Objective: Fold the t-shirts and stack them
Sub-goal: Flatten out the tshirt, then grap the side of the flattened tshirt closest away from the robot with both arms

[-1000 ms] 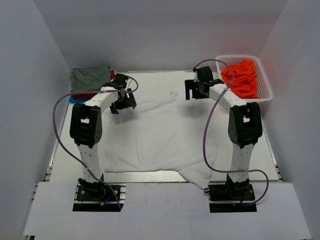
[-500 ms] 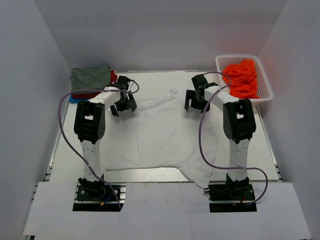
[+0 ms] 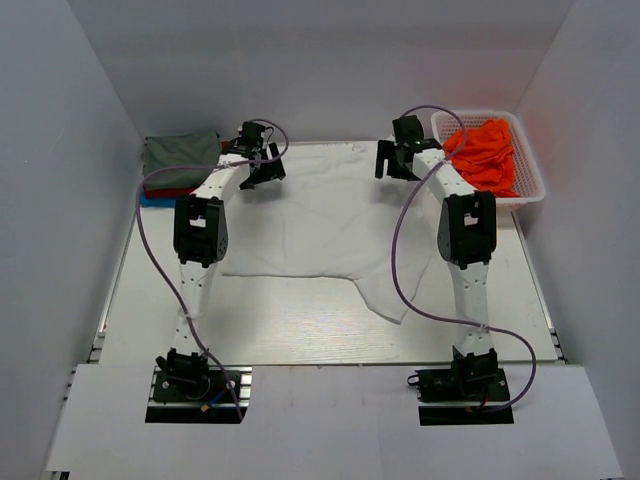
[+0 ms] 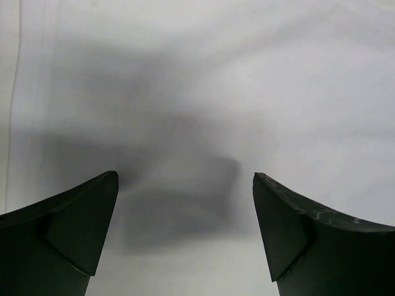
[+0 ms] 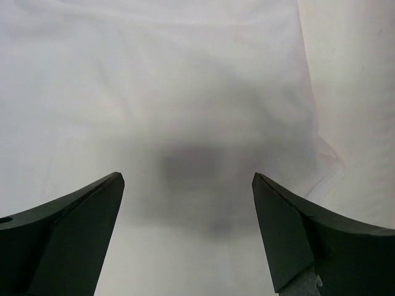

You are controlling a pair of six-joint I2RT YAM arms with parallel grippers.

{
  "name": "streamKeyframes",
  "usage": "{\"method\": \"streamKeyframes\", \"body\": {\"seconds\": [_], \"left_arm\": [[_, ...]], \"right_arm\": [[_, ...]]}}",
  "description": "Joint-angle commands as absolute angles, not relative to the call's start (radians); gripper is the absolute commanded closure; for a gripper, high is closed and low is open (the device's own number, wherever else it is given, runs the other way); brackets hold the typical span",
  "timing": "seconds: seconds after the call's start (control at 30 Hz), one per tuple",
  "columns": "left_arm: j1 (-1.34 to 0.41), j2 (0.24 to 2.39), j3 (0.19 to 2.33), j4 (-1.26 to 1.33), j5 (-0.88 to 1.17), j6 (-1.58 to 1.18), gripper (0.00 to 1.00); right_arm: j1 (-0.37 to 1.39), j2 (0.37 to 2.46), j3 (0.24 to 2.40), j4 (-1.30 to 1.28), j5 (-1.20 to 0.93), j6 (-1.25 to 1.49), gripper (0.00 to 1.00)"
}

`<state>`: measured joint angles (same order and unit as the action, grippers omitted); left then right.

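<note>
A white t-shirt (image 3: 320, 230) lies spread flat on the table, its far edge near the back and one corner trailing toward the near right. My left gripper (image 3: 260, 173) is open over its far left part. My right gripper (image 3: 396, 166) is open over its far right part. In the left wrist view the gripper (image 4: 185, 179) is open with only white fabric (image 4: 185, 86) below it. In the right wrist view the gripper (image 5: 188, 179) is open over white fabric (image 5: 185, 80). An olive-grey shirt (image 3: 181, 154) tops a folded stack over red (image 3: 166, 190) and blue (image 3: 150, 200) ones.
A white lattice basket (image 3: 482, 114) at the back right holds a crumpled bright orange shirt (image 3: 485, 150). The folded stack sits at the back left corner. Grey walls close in the table on three sides.
Both arms have stretched out toward the far edge of the table. The white shirt has shifted away from the near edge with them.
</note>
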<state>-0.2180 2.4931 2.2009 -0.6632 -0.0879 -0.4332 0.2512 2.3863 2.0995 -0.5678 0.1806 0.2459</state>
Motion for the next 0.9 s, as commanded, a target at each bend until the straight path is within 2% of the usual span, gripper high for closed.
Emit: {"method": "streamKeyframes", "body": {"seconds": [0.0,0.1,0.17,0.27,0.3,0.37,0.4,0.47,0.6,0.7,0.77,0.8,0.87], "left_arm": [[-0.218,2.299,2.166,-0.669,-0.061,-0.399,0.0],[-0.227,2.169,2.112,-0.721,-0.081,-0.408,0.0],[-0.236,2.081,2.001,-0.761,-0.122,-0.451,0.0],[-0.221,1.866,1.74,-0.801,-0.167,-0.538,0.0],[-0.207,1.758,1.579,-0.81,-0.167,-0.62,0.0],[-0.198,1.653,1.415,-0.822,-0.218,-0.695,0.0],[-0.184,1.607,1.269,-0.822,-0.218,-0.742,0.0],[-0.164,1.507,1.151,-0.813,-0.206,-0.784,0.0],[-0.118,1.451,0.956,-0.72,-0.161,-0.825,0.0],[-0.106,1.451,0.911,-0.611,-0.111,-0.838,0.0],[-0.095,1.469,0.897,-0.571,-0.081,-0.816,0.07],[-0.095,1.483,0.888,-0.59,-0.081,-0.816,0.14],[-0.084,1.523,0.888,-0.603,-0.09,-0.805,0.19]], "right_arm": [[0.291,2.16,2.109,-0.492,0.115,0.115,0.1],[0.327,2.077,2.033,-0.52,0.094,0.115,0.1],[0.351,1.97,1.921,-0.52,0.097,0.165,0.1],[0.37,1.815,1.677,-0.515,0.113,0.291,0.1],[0.373,1.783,1.51,-0.508,0.104,0.311,0.1],[0.388,1.648,1.406,-0.492,0.095,0.369,0.1],[0.394,1.596,1.278,-0.508,0.097,0.377,0.1],[0.411,1.528,1.212,-0.546,0.107,0.425,0.1],[0.451,1.413,1.022,-0.623,0.107,0.494,0.1],[0.463,1.341,0.947,-0.655,0.139,0.511,0.1],[0.471,1.304,0.921,-0.658,0.147,0.52,0.1],[0.468,1.292,0.92,-0.666,0.179,0.525,0.1],[0.468,1.282,0.94,-0.713,0.215,0.528,0.1]]}}
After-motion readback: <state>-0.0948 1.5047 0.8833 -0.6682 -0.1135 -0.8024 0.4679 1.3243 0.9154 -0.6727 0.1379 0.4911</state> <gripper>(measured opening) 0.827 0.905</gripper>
